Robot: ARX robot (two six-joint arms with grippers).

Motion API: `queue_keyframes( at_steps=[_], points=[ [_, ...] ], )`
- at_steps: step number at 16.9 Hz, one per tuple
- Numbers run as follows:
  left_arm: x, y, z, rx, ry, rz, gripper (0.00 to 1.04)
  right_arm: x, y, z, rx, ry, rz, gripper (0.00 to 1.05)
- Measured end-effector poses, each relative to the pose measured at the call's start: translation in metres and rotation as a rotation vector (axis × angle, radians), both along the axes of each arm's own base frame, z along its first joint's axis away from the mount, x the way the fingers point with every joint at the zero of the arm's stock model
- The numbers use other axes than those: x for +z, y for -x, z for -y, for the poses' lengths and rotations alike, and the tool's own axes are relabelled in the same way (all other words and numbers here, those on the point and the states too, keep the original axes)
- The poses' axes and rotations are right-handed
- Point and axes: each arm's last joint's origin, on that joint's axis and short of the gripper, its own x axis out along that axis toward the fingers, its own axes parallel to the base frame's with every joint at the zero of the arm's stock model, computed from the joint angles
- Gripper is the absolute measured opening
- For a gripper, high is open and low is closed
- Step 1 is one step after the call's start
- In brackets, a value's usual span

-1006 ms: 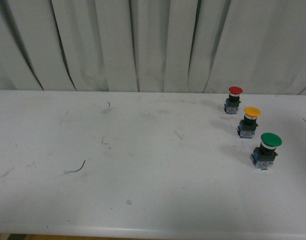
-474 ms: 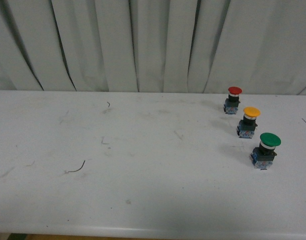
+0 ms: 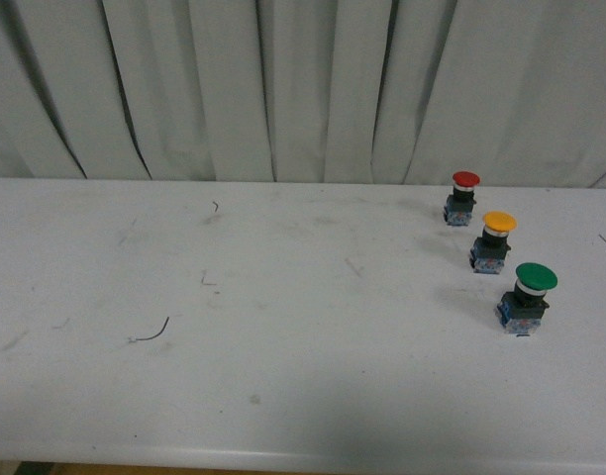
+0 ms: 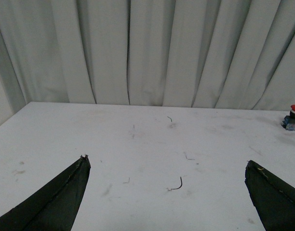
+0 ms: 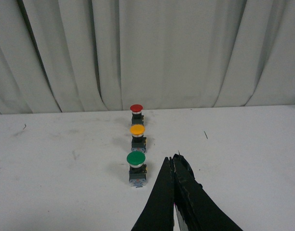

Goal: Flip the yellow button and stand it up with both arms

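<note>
The yellow button (image 3: 497,240) stands upright, cap up, at the table's right, between a red-capped switch (image 3: 463,196) behind it and a green-capped switch (image 3: 526,296) in front. It also shows in the right wrist view (image 5: 138,136). My right gripper (image 5: 172,159) is shut and empty, held back well in front of the green-capped switch (image 5: 136,167), short of the yellow button. My left gripper (image 4: 167,166) is open and empty held back from the table's left middle, far from the buttons. Neither arm shows in the front view.
The white table (image 3: 283,376) carries small marks and a dark curled wire scrap (image 3: 152,332). Grey curtains (image 3: 303,89) hang behind the table. The red-capped switch (image 4: 292,117) shows at the edge of the left wrist view.
</note>
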Motion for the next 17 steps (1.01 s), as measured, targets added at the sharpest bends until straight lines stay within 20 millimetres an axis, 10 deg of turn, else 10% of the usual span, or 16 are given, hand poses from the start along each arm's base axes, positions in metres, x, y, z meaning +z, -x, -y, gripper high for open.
queue_keyframes(
  at_steps=[15,17],
  points=[
    [0.000,0.000,0.000,0.000,0.000,0.000,0.98,-0.018,0.015,0.000,0.000,0.001,0.012,0.02],
    [0.000,0.000,0.000,0.000,0.000,0.000,0.98,-0.018,0.015,0.000,0.000,0.001,0.012,0.24]
  ],
)
